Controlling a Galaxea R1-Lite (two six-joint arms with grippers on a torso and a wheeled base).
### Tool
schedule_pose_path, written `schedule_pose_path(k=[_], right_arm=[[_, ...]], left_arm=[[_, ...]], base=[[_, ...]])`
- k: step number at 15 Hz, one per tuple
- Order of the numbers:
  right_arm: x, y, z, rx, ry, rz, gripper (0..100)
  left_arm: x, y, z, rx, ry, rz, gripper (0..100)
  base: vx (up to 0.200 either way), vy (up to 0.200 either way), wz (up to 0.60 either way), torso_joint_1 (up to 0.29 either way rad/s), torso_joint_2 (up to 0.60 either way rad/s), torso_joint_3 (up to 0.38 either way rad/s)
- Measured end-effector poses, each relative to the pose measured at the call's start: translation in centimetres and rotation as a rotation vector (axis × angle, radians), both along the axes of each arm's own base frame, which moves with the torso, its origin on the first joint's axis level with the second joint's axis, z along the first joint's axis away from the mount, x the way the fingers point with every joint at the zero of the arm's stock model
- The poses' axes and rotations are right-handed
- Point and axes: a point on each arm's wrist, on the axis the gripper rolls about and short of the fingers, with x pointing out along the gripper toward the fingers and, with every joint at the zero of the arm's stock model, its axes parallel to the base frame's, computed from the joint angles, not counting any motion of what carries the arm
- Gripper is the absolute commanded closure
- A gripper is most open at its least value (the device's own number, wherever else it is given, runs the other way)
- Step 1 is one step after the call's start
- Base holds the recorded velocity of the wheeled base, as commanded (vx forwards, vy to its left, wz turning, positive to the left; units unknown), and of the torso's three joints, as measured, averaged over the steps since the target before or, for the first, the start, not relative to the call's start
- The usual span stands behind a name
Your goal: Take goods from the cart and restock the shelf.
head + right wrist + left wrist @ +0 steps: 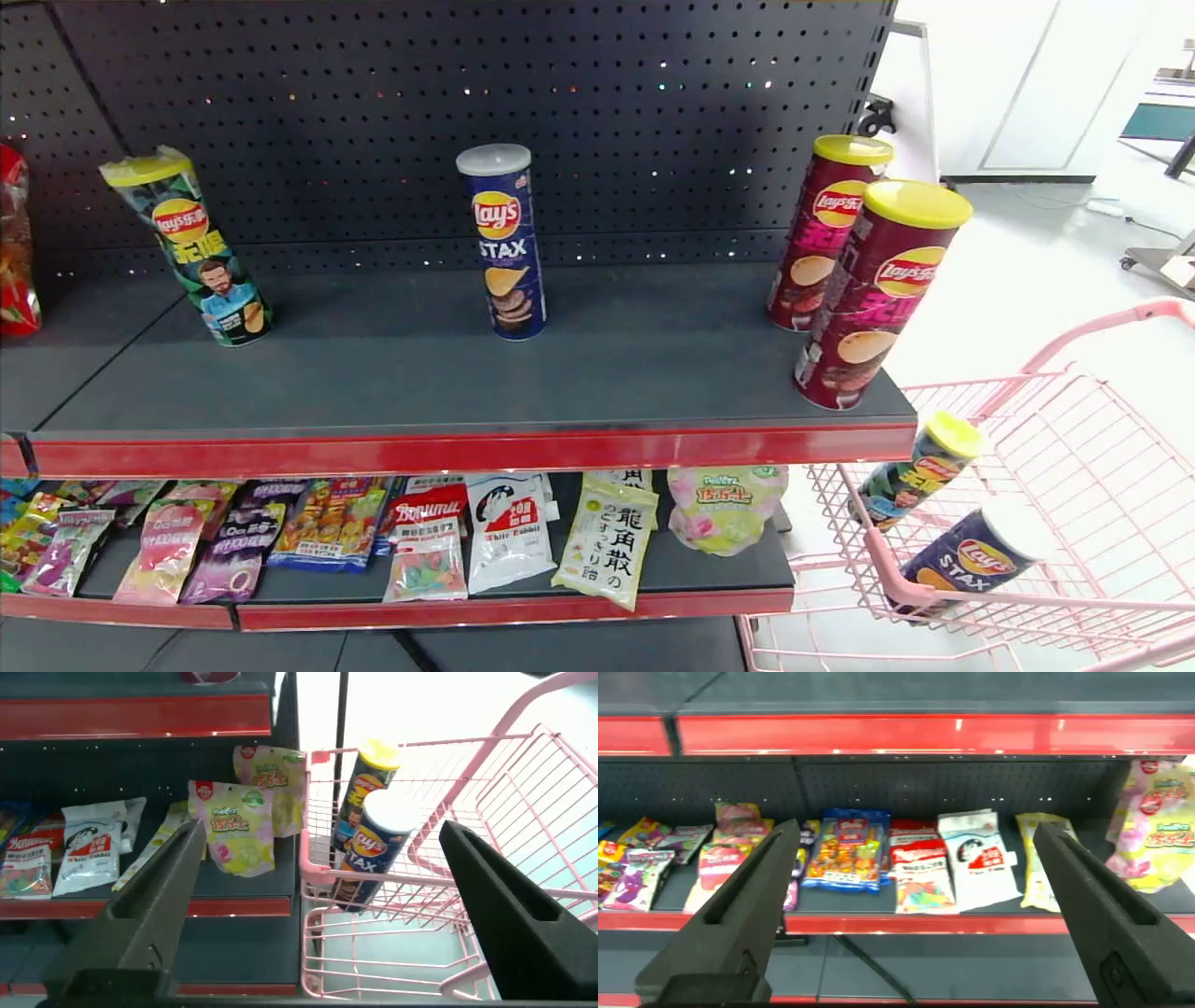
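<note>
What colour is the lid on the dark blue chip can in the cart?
White. The lid shows best in the right wrist view.

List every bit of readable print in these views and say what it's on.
"Lay's STAX": upright blue can on the upper shelf.
"Lay's STAX": tilted blue can in the cart.
"Lay's": front maroon can.
"White Rabbit": white bag, lower shelf.
"龍角散": pale pouch beside it.
"Bourbon": red-and-white packet, lower shelf.
Most print on the remaining packets: too small or blurred.
</note>
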Motion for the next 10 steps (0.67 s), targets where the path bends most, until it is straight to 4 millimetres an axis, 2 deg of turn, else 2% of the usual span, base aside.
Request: schedule_pose_path(k=[10], right_arm=[[0.0, 0.0, 0.0, 0.003, 0.0, -0.001, 0]], left_arm=[[0.0, 0.0, 0.0, 0.0, 0.0, -0.001, 0]], base=[[0.0, 0.0, -0.6, 0.003, 0.0, 0.003]])
